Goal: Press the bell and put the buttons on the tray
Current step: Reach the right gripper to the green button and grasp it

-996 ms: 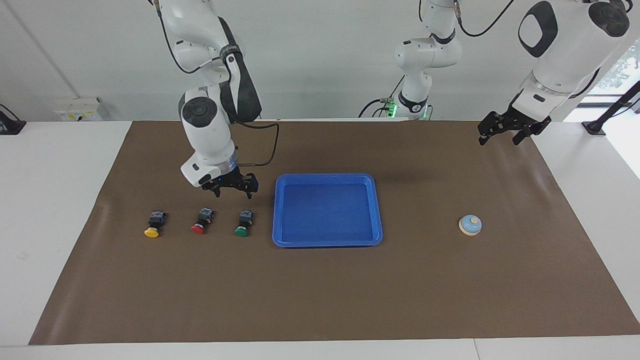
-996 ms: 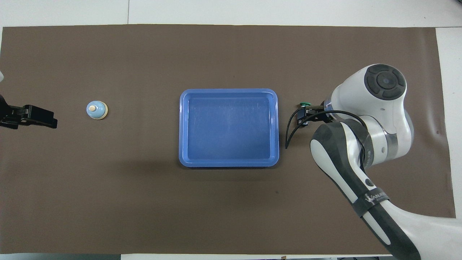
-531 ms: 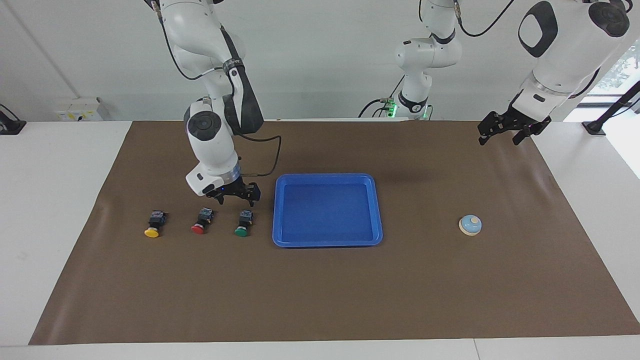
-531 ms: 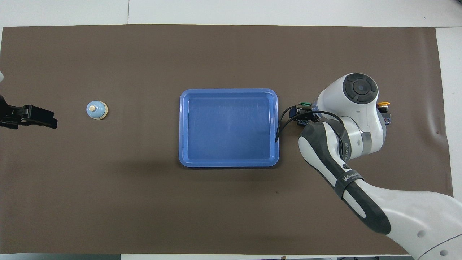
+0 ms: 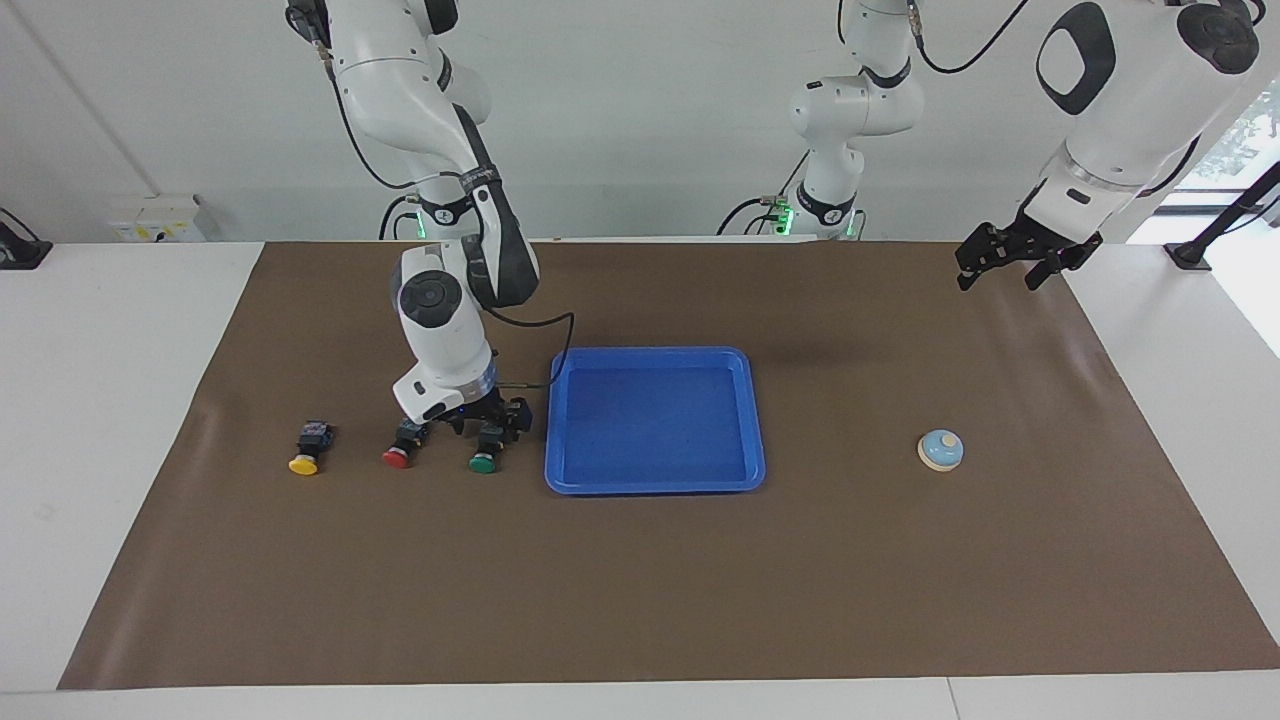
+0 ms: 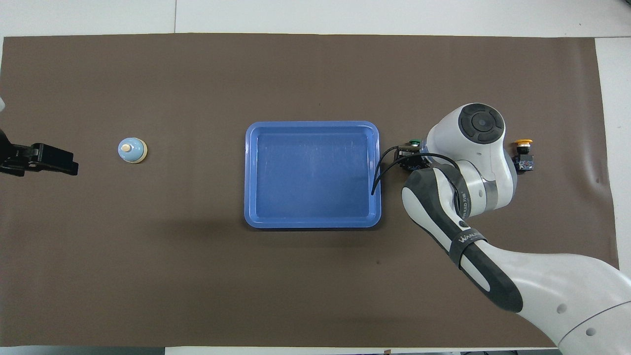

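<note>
Three buttons lie in a row beside the blue tray, toward the right arm's end: yellow, red and green. My right gripper is down at the mat over the green button's black body, straddling it. The right arm hides the red button in the overhead view. The light-blue bell stands alone toward the left arm's end. My left gripper hangs open and empty above the mat's edge, waiting.
A brown mat covers the table, with white tabletop around it. A black cable loops from the right wrist over the tray's rim. The left arm's base stands at the robots' edge of the table.
The right arm has swung toward the tray and lowered its gripper from above the mat down onto the green button. The left arm, bell, tray and other buttons have not moved.
</note>
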